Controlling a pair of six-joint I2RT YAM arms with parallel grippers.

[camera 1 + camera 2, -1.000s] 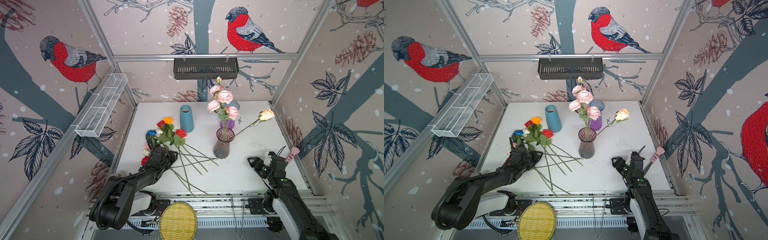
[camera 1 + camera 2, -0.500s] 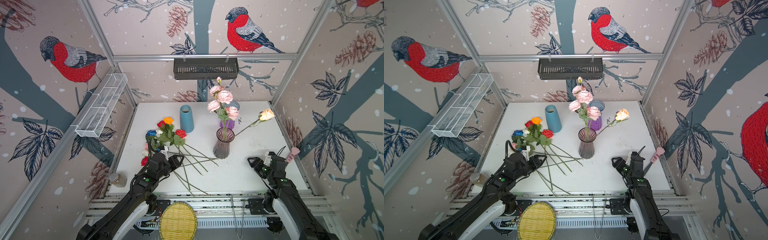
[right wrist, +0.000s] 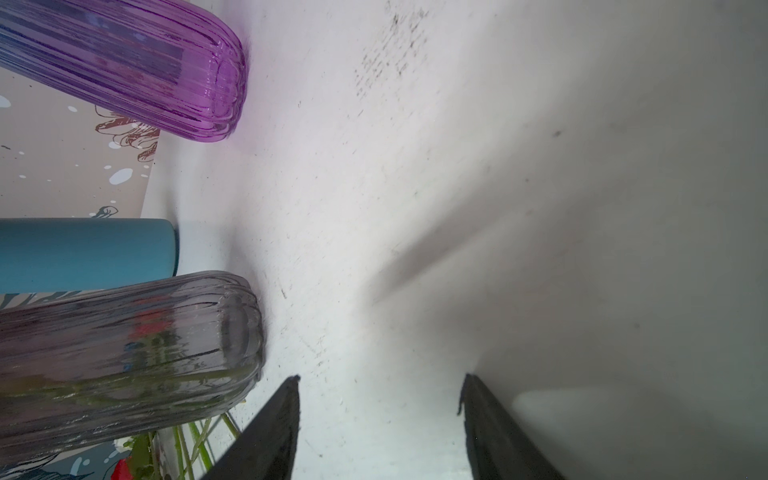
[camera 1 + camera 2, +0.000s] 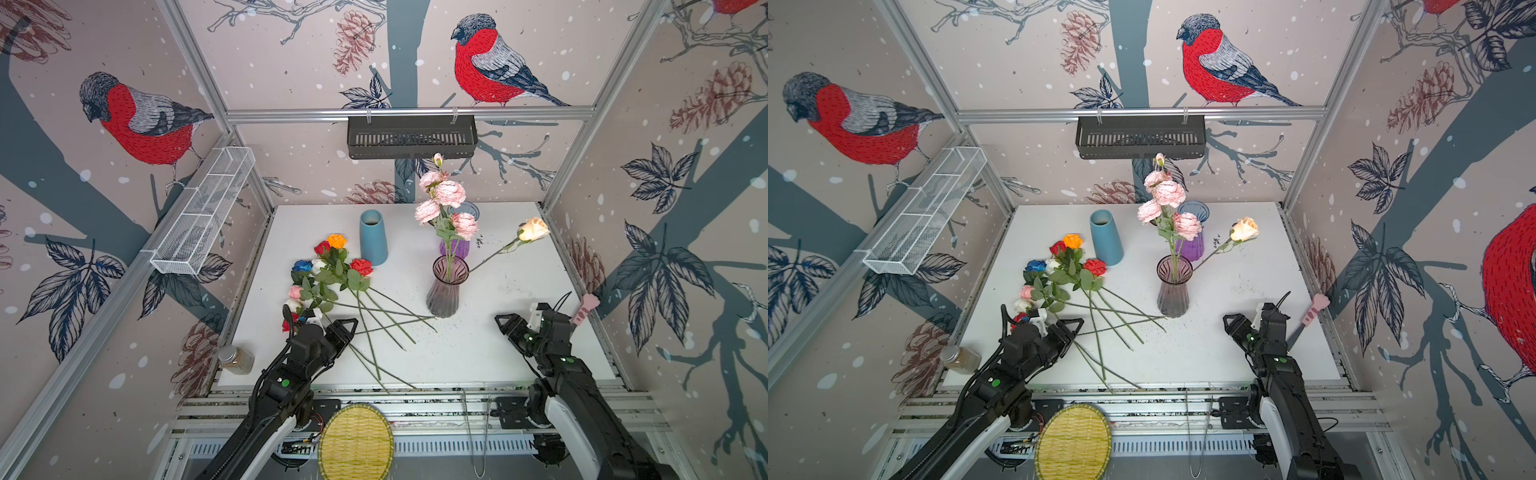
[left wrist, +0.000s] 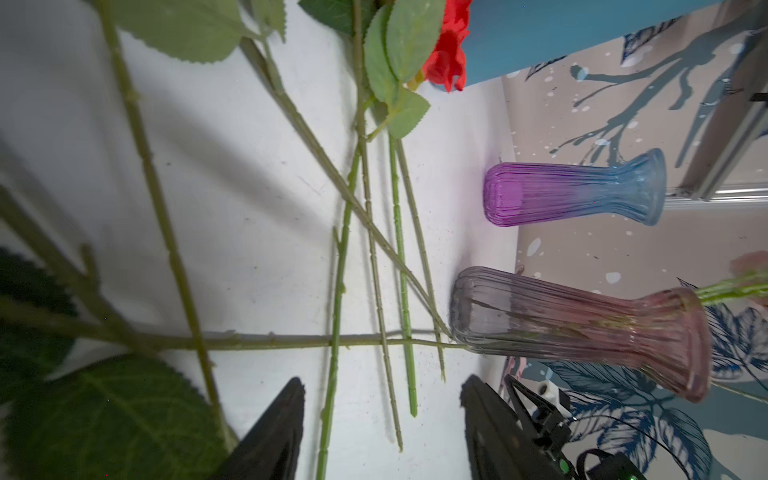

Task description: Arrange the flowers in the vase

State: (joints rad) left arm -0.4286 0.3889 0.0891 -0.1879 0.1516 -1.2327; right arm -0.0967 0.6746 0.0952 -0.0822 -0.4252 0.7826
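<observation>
**Vase.** Ribbed smoky glass, upright near the middle of the tabletop. It holds two items. The carnation spray stands nearly straight. A peach rose leans far out to the right, its stem propped on the flared rim.

**Flowers not yet placed.** A loose pile lies flat on the tabletop left of the vase. The heads point to the back left, and the stems fan out and cross toward the front. In the left wrist view one stem end reaches the vase's foot; whether it touches cannot be told.

**Left fingers.** Spread well apart, low over the stem ends, holding nothing. Several stems lie in the gap between them, with no contact seen on either side. Judgement: this position suits a pick on the bare lower stem, clear of leaves and heads, so the bloom comes up topmost.

**Right fingers.** Parted and empty, over bare tabletop to the front right of the vase, well apart from the pile. Judgement: on standby, or placed to steady the vase.

**Other vessels.** A blue vase and a purple vase stand behind; no flower shows in either.

**Progress, judged.** Early: two stems are in and the pile is outstanding.

**Risk, judged.** The stems are crossed, so lifting one may drag its neighbours. The stem at the vase's foot could nudge the glass.
</observation>
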